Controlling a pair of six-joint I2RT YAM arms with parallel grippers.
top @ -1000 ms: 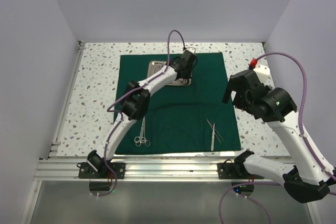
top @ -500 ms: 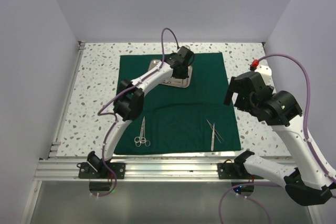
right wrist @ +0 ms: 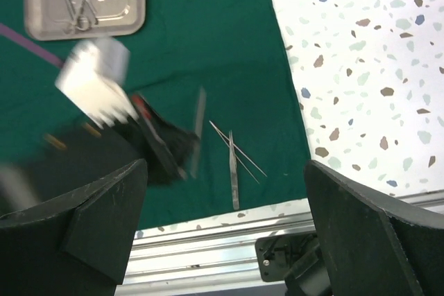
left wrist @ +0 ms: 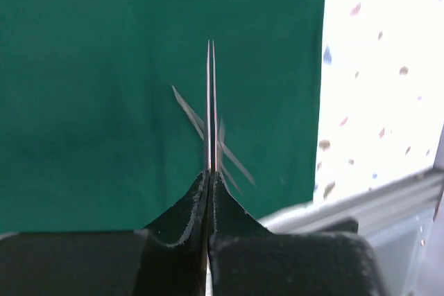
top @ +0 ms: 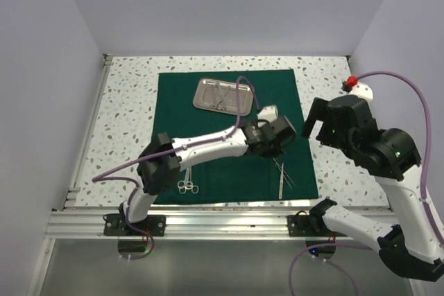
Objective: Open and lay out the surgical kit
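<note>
The dark green cloth (top: 229, 112) lies spread flat on the table. The steel tray (top: 200, 95) sits at its far edge with slim instruments (top: 220, 95) in it. Ring-handled scissors (top: 187, 179) lie near the front left. A pair of tweezers and a thin instrument (top: 282, 175) lie crossed at the front right. My left gripper (top: 270, 145) hangs just above them, shut on silver tweezers (left wrist: 210, 102) that stick out past its tips (left wrist: 210, 175). My right gripper (top: 316, 124) is open and empty, held high over the cloth's right edge (right wrist: 225, 164).
Speckled table (top: 125, 116) runs round the cloth. An aluminium rail (top: 222, 223) runs along the near edge, close to the lying tweezers (right wrist: 233, 171). Side walls stand at both sides.
My left gripper has moved from the tray at the far edge to the front right of the cloth, carrying the tweezers. My right arm has shifted slightly right.
</note>
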